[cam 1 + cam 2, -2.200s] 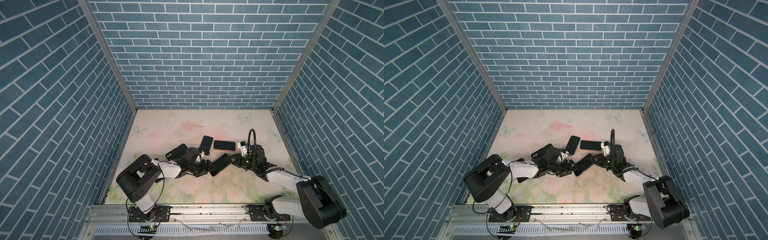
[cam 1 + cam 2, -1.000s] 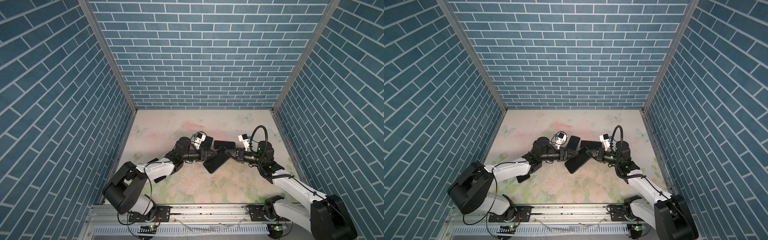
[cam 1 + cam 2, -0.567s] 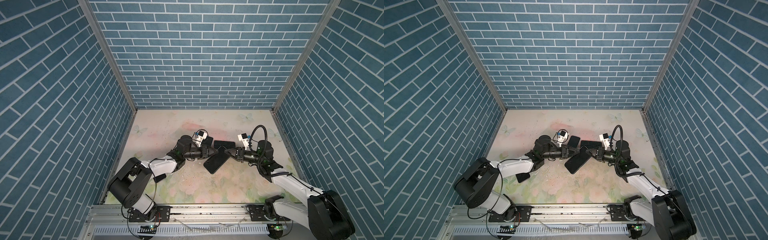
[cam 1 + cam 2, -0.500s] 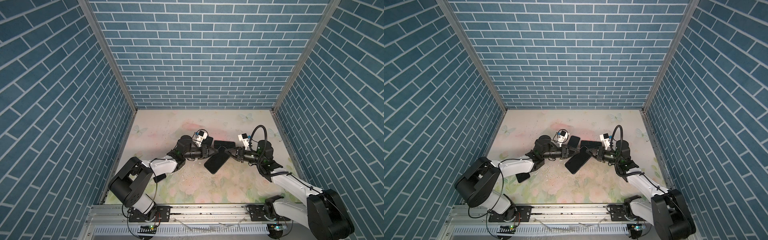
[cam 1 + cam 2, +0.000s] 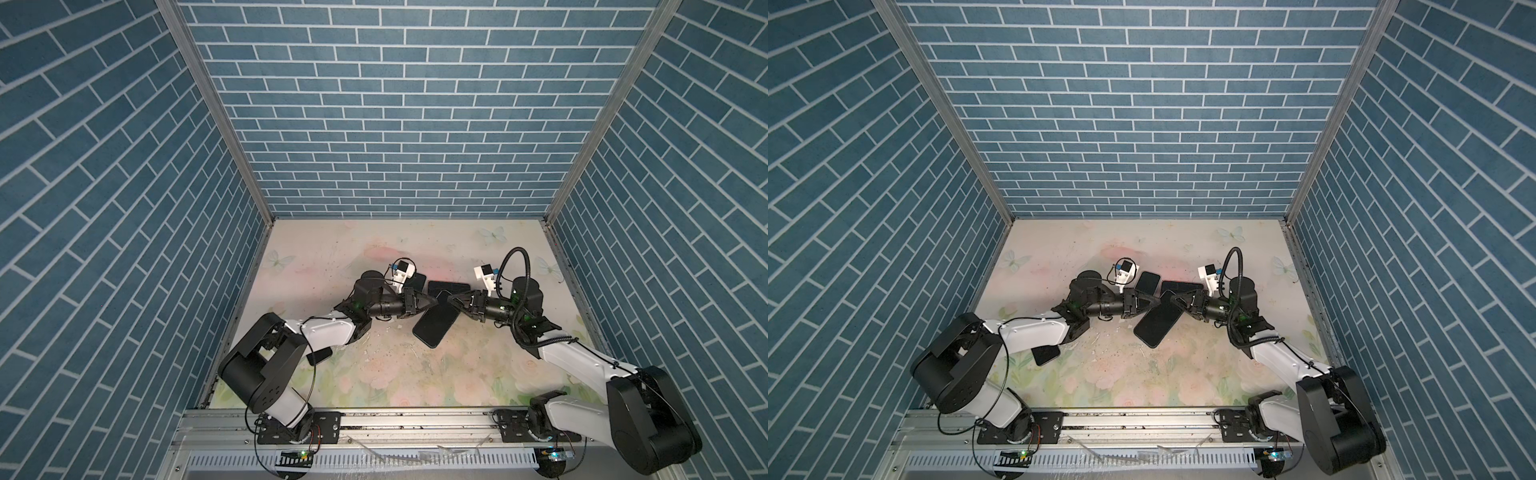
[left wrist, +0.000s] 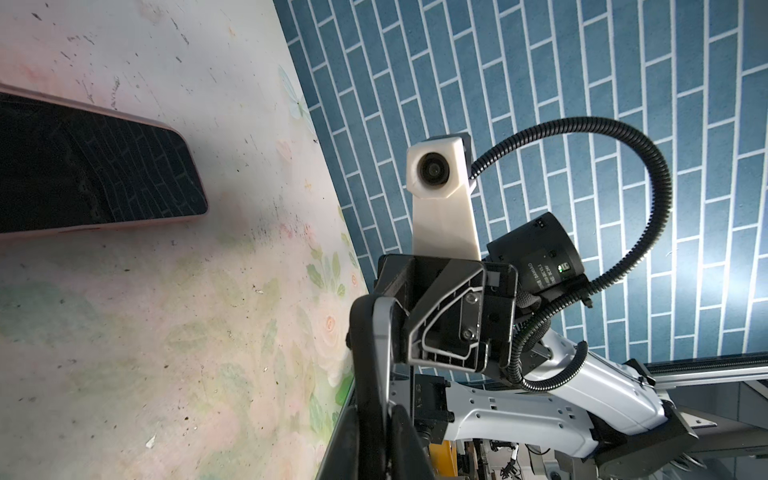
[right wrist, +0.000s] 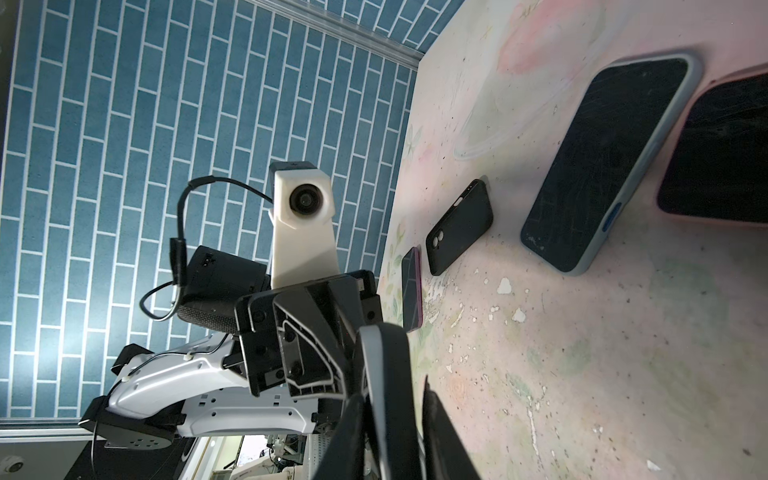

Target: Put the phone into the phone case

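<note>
A black phone [image 5: 434,326] with a grey edge hangs tilted above the floral table [image 5: 386,374], between both arms. My left gripper [image 5: 432,304] is shut on its upper left edge; both pads press the phone [image 6: 376,374]. My right gripper [image 5: 451,300] straddles the opposite edge of the phone [image 7: 384,374]. One finger touches it and the other finger [image 7: 436,432] stands off with a gap. A black phone case [image 7: 459,226] with camera holes lies flat on the table; the left arm hides it in both top views.
A phone in a grey-blue case [image 5: 415,282] and a pink-rimmed phone [image 5: 451,286] lie just behind the grippers. Another dark phone [image 5: 321,355] with a magenta edge lies partly under the left forearm. Brick walls close three sides; a metal rail [image 5: 415,419] runs along the front.
The left jaws have closed onto the phone's edge. The right jaws have loosened from it. The phone has been lifted well above the table between the two arms.
</note>
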### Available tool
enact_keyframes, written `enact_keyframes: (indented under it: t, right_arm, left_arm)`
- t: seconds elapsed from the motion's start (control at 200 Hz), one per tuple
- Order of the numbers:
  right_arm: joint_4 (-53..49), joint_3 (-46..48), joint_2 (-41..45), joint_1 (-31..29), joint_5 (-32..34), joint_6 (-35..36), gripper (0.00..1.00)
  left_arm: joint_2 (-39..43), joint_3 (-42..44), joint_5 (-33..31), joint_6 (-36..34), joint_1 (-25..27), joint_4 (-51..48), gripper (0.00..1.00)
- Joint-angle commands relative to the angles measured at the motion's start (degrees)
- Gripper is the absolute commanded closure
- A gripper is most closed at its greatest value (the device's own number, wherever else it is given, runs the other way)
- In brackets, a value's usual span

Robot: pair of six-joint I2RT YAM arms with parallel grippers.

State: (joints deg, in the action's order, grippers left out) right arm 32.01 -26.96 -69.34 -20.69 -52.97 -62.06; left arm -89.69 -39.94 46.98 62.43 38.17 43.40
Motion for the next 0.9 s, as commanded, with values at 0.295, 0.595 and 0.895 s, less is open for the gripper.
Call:
enact_keyframes:
  t: [0.295, 0.595, 0.895]
  right_arm:
    - [9.76, -5.82, -6.2, -0.93, -2.04, -1.31, 0.69]
    - [16.29, -4.57, -9.0, -1.37, -1.87, -3.03, 0.65]
    - [24.61, -5.88, -14.18, -1.81, -0.83, -6.68, 0.7]
  left_arm:
    - [-2.08, -1.94, 2.54, 2.77, 2.6, 4.83, 1.0]
    - [-2.31, -2.11, 2.13, 3.22, 2.85, 4.89, 1.0]
    - [-3.12, -2.25, 2.03, 4.43, 3.14, 6.24, 1.0]
